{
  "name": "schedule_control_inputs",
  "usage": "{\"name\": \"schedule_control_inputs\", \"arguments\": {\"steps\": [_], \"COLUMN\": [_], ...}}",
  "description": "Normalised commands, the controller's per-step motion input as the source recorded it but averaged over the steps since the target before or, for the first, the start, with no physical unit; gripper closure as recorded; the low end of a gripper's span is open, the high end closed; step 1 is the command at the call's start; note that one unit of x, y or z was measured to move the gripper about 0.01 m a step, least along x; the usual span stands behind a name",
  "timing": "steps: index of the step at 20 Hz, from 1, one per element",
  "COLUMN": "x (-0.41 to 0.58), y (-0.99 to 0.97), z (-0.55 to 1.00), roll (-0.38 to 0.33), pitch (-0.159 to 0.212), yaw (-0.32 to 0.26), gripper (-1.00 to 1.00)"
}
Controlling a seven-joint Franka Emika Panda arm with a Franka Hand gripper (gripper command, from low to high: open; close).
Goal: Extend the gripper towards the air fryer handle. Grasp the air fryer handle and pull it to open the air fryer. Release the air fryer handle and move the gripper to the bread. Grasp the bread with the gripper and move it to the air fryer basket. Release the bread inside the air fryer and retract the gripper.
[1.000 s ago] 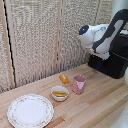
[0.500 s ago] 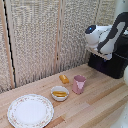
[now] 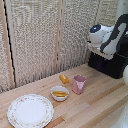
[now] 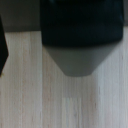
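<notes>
From my remote station, the air fryer [image 3: 111, 64] sits cut off by the exterior view's right edge, its front largely masked by the arm — I cannot pick out handle or drawer. The gripper [image 3: 100, 52] shows only as a white housing; its fingers are too small and dark against the appliance to judge. My wrist view is blurred throughout — a black block [image 4: 82, 22] is cropped at the frame's edge, and I cannot identify it.

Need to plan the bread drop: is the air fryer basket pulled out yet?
Cannot tell. In the exterior view the arm covers most of the air fryer; no drawer is seen sticking out. The wrist view shows only a blurred black body above the table.
</notes>
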Motion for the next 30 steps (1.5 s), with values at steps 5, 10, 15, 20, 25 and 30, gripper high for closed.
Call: {"name": "schedule_control_inputs", "arguments": {"steps": [5, 10, 15, 20, 25, 30], "x": [0.1, 0.02, 0.03, 0.127, 0.107, 0.097], "y": [-0.3, -0.02, 0.02, 0.07, 0.09, 0.17], "z": [0.0, 0.0, 0.0, 0.13, 0.22, 0.08], "roll": [0.002, 0.0, 0.007, 0.126, 0.156, 0.239], "pitch": [0.101, 0.005, 0.038, 0.199, 0.319, 0.313], "yaw": [0.105, -0.013, 0.0, 0.0, 0.0, -0.003], "gripper": [1.0, 1.0, 1.0, 1.0, 1.0, 1.0]}}
